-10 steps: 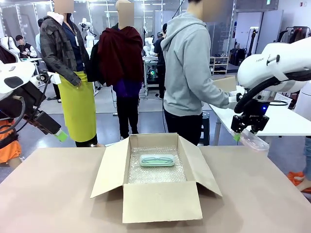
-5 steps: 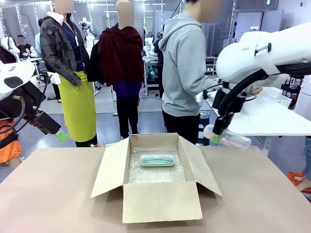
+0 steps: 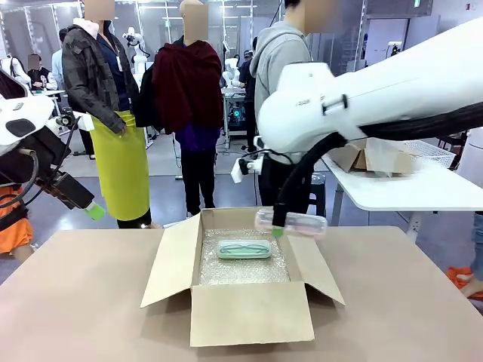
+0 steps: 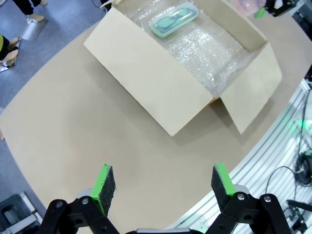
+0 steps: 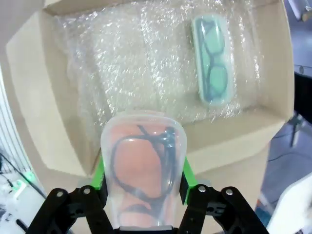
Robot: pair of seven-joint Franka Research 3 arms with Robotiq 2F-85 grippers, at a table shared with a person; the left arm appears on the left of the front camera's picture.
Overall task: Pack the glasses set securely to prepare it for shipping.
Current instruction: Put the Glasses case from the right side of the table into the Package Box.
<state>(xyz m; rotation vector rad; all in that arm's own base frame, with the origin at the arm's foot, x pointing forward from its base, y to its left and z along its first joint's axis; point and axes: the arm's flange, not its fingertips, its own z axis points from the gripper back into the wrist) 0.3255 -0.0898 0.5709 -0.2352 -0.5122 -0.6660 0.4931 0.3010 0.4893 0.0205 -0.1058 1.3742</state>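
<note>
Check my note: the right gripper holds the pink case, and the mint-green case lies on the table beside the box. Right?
No. The mint-green case lies inside the box, on bubble wrap; the right wrist view shows it. The right gripper does hold the pink case.

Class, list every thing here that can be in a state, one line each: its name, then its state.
cardboard box, open, flaps spread.
bubble wrap, lining the box's floor.
mint-green case, closed, flat on the bubble wrap.
pink-clear case, closed, held above the box's rim.
right gripper, shut on the pink-clear case.
left gripper, open, empty.
</note>
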